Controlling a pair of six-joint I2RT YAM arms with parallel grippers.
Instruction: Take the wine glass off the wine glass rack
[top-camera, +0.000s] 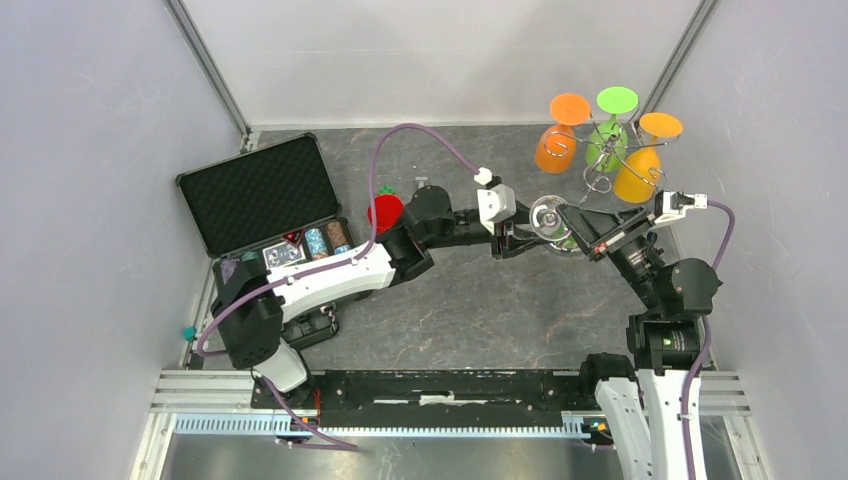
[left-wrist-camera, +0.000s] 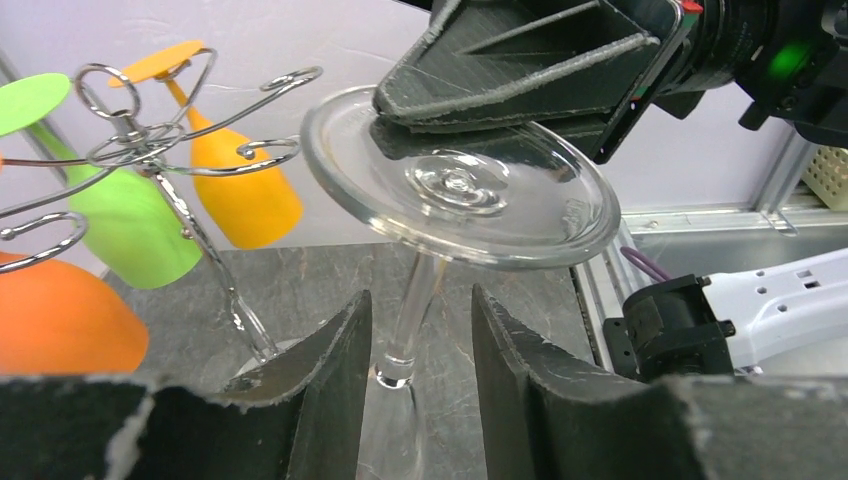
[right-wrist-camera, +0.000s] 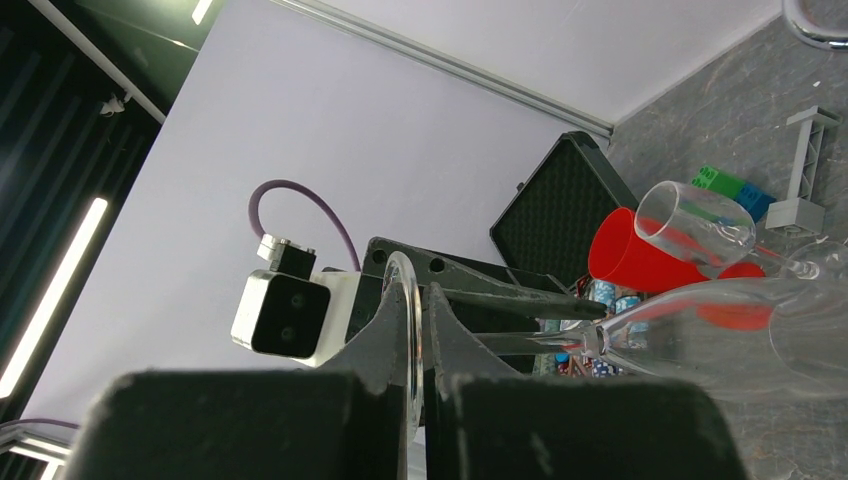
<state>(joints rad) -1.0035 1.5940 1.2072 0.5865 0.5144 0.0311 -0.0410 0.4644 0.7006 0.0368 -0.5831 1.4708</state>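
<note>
1. Top view: the clear wine glass (top-camera: 548, 214) is off the wine glass rack (top-camera: 600, 165), just beside it on the side nearer the arms and above the worktop (top-camera: 470, 310). Its round foot faces up. The left gripper (top-camera: 528, 240) and right gripper (top-camera: 568, 222) meet at it.
2. Left wrist view: the foot is uppermost and tilted. The stem runs steeply down to the bowl, so the long axis is near upright. The left jaws stand open, one finger on each side of the stem, neither touching it. The right jaws pinch the foot's rim.
3. Right wrist view: the foot sits edge-on, clamped between the closed jaws. Stem and bowl point away to the right, toward a red cup (right-wrist-camera: 625, 250).
</note>
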